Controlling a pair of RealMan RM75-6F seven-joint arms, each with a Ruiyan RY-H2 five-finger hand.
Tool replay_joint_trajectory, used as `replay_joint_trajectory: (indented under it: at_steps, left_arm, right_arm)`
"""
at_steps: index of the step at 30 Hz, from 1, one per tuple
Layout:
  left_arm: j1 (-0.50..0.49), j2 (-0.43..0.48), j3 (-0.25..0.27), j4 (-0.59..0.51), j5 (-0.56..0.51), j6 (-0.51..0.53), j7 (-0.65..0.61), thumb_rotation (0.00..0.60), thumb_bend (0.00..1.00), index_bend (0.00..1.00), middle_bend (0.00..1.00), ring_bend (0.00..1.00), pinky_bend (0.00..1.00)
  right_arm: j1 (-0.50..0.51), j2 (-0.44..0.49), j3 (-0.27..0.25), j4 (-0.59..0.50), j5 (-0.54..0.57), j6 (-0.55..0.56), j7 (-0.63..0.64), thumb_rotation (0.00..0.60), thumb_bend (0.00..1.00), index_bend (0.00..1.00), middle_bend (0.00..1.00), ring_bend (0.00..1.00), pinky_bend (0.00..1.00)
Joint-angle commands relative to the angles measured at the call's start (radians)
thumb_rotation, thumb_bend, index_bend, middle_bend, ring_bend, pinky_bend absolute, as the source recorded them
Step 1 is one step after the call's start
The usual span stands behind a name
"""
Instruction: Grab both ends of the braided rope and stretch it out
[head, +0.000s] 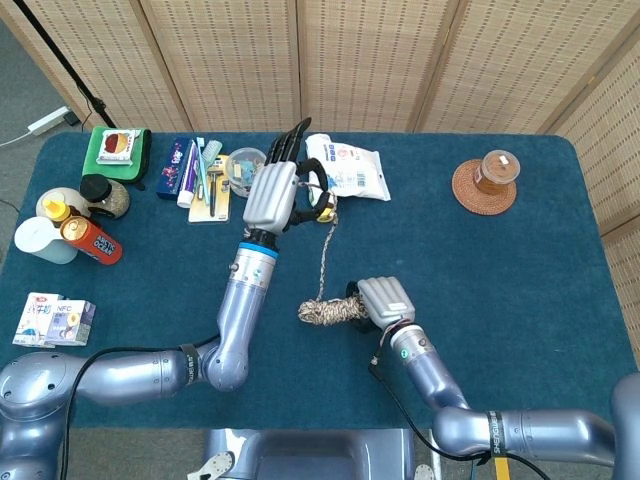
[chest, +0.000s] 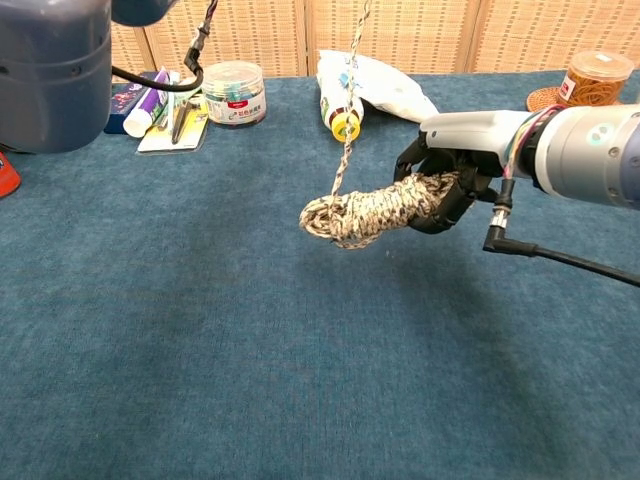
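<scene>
Both ends taken, stretch only partly done. Left hand (head: 272, 190) pinches the thin free strand high over the table (head: 520, 260); right hand (chest: 445, 185) grips the braided rope (chest: 365, 208) bundle, most still coiled. Bundle's long axis lies roughly left-right, just above mid-table; the strand runs steeply upward. More pulling apart needed, I judge.

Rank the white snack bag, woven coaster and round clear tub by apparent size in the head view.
1. White snack bag
2. Woven coaster
3. Round clear tub, partly hidden by the left hand, so less sure.
</scene>
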Motion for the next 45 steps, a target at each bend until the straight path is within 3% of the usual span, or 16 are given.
replay_joint_trajectory:
  at_steps: [1, 12, 23, 30, 43, 45]
  left_arm:
    - [0.002, -0.008, 0.016, 0.020, 0.001, -0.002, 0.000, 0.600, 0.37, 0.65, 0.00, 0.00, 0.00]
    - [0.027, -0.030, 0.059, 0.124, -0.011, -0.032, -0.032, 0.600, 0.37, 0.65, 0.00, 0.00, 0.00]
    - [0.078, -0.051, 0.147, 0.241, 0.036, -0.085, -0.088, 0.600, 0.37, 0.65, 0.00, 0.00, 0.00]
    - [0.124, -0.053, 0.207, 0.286, 0.079, -0.114, -0.120, 0.600, 0.37, 0.65, 0.00, 0.00, 0.00]
    - [0.163, -0.075, 0.264, 0.345, 0.162, -0.141, -0.153, 0.600, 0.37, 0.65, 0.00, 0.00, 0.00]
    - [0.174, -0.073, 0.299, 0.344, 0.191, -0.149, -0.138, 0.600, 0.37, 0.65, 0.00, 0.00, 0.00]
  right_arm:
    - [-0.004, 0.046, 0.019, -0.049, 0.035, -0.073, 0.069, 0.600, 1.00, 0.68, 0.74, 0.58, 0.81]
    - [0.010, 0.185, 0.087, -0.147, 0.122, -0.227, 0.245, 0.600, 1.00, 0.68, 0.74, 0.58, 0.81]
    - [0.024, 0.276, 0.169, -0.154, 0.210, -0.299, 0.452, 0.600, 1.00, 0.68, 0.74, 0.58, 0.81]
    - [0.024, 0.307, 0.222, -0.156, 0.256, -0.267, 0.582, 0.600, 1.00, 0.68, 0.74, 0.58, 0.81]
    - [0.054, 0.312, 0.238, -0.145, 0.326, -0.207, 0.693, 0.600, 1.00, 0.68, 0.74, 0.58, 0.81]
    - [0.065, 0.288, 0.239, -0.119, 0.356, -0.156, 0.713, 0.600, 1.00, 0.68, 0.74, 0.58, 0.81]
